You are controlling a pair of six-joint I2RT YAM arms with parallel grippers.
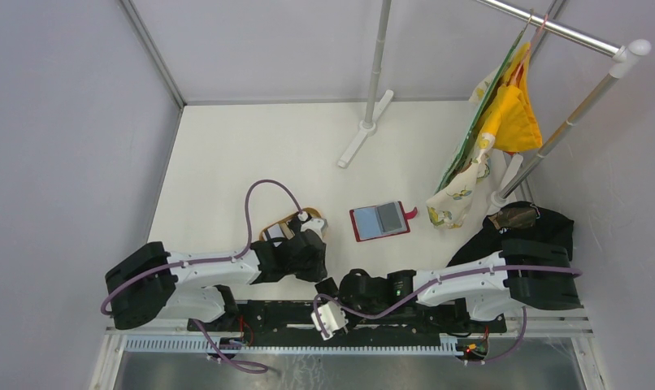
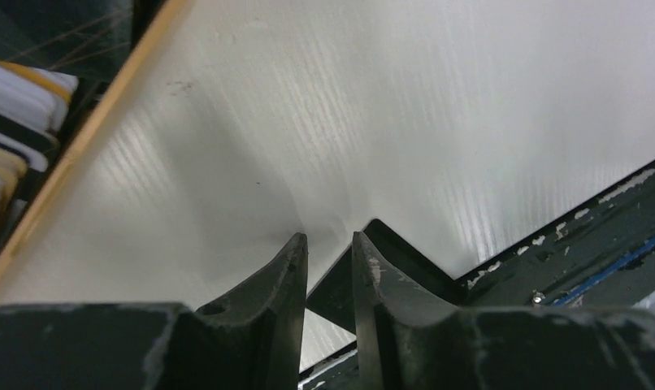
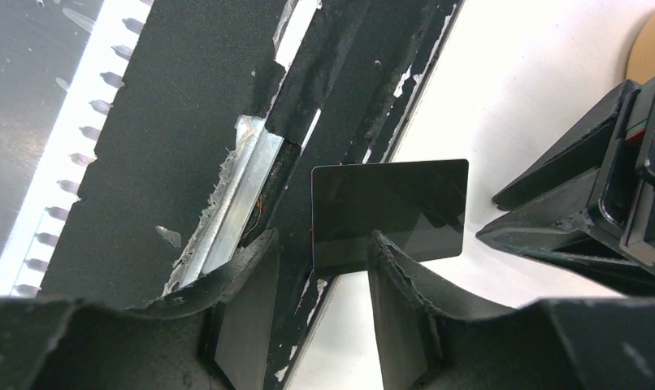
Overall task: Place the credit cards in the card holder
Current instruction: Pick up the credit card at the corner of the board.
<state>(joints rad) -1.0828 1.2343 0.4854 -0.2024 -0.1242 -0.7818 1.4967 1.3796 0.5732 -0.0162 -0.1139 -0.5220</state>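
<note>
black rectangular credit card (image 3: 397,207) lies flat at the edge of the white table (image 3: 511,97), long axis crosswise, just beyond the open right end effector (image 3: 323,244).

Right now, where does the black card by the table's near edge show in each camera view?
Top external: cannot be picked out.
Left wrist: lower centre, the black card, one corner showing just past the left claw.
Right wrist: centre, whole face showing, ahead of the right claw.
Shared landmark: the black edge strip along the table's near side.
</note>
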